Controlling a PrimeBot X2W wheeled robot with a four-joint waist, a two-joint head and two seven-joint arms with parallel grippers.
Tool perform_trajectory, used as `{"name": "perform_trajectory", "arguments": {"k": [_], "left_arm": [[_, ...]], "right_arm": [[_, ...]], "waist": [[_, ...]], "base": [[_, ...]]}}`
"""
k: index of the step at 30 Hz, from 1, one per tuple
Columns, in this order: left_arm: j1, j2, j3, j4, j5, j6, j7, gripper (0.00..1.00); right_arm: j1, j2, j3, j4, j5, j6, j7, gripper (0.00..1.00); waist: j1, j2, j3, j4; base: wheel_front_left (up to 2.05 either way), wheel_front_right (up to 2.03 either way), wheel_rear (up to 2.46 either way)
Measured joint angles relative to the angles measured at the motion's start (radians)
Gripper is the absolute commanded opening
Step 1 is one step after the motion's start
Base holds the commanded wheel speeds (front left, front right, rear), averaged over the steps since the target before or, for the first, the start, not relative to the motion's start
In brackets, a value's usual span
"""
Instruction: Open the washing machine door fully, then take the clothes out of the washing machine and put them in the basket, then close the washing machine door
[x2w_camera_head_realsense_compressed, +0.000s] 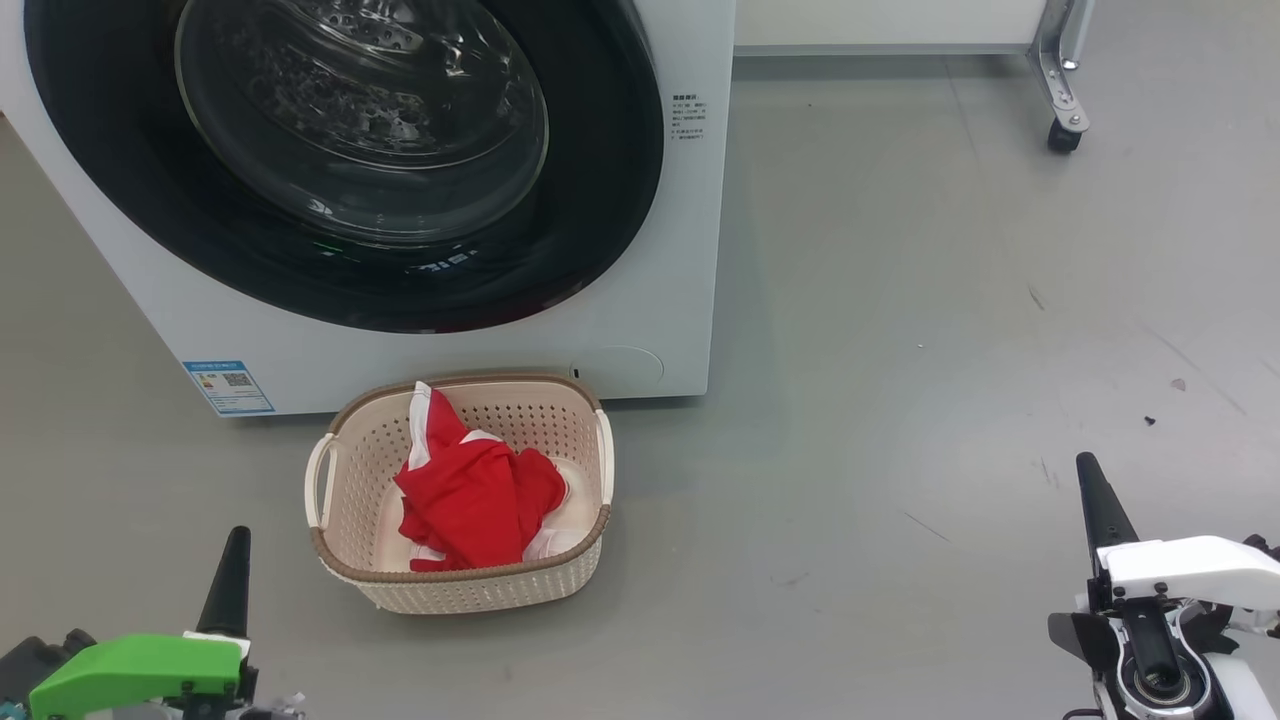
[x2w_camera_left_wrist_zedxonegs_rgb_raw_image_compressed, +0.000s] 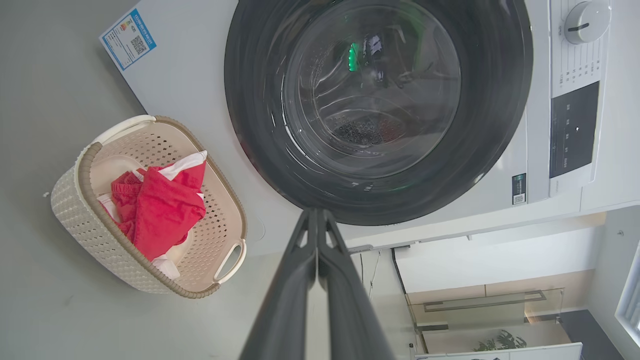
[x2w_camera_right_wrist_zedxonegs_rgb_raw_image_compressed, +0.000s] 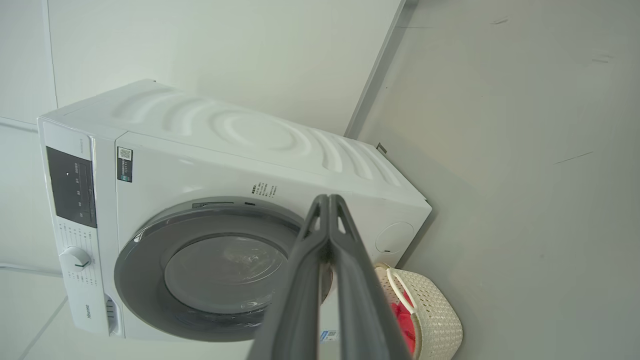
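You have the washing machine door (x2w_camera_head_realsense_compressed: 360, 130) seated flush at upper left; the clothes (x2w_camera_head_realsense_compressed: 475, 495) lie heaped in the basket (x2w_camera_head_realsense_compressed: 460, 578) at lower centre; so the left gripper (x2w_camera_head_realsense_compressed: 236, 545) and right gripper (x2w_camera_head_realsense_compressed: 1090, 480) sit at the bottom corners, fingers pressed together and empty, the task apparently complete.

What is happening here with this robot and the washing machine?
The laundry job looks almost finished. The washing machine door sits closed against the washing machine. The red and white clothes lie in the basket, which stands on the floor just in front of the machine. The robot's left fingers and right fingers are shut, hold nothing, and are apart from both the machine and the basket.
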Motion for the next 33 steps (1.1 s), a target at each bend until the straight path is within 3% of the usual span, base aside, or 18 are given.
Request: {"name": "perform_trajectory", "arguments": {"k": [22, 33], "left_arm": [[-0.02, -0.018, 0.029, 0.011, -0.183, 0.0, 0.059, 0.0], [-0.025, -0.022, 0.033, 0.011, -0.184, 0.0, 0.059, 0.0]], "right_arm": [[-0.001, -0.008, -0.038, 0.02, 0.267, 0.025, 0.053, 0.0], [-0.002, -0.008, -0.041, 0.026, 0.272, 0.025, 0.055, 0.0]], "waist": [[0.0, 0.0, -0.018, 0.015], [0.0001, 0.0, -0.018, 0.015]], "base": [[0.0, 0.0, 0.0], [0.0, 0.0, 0.0]]}}
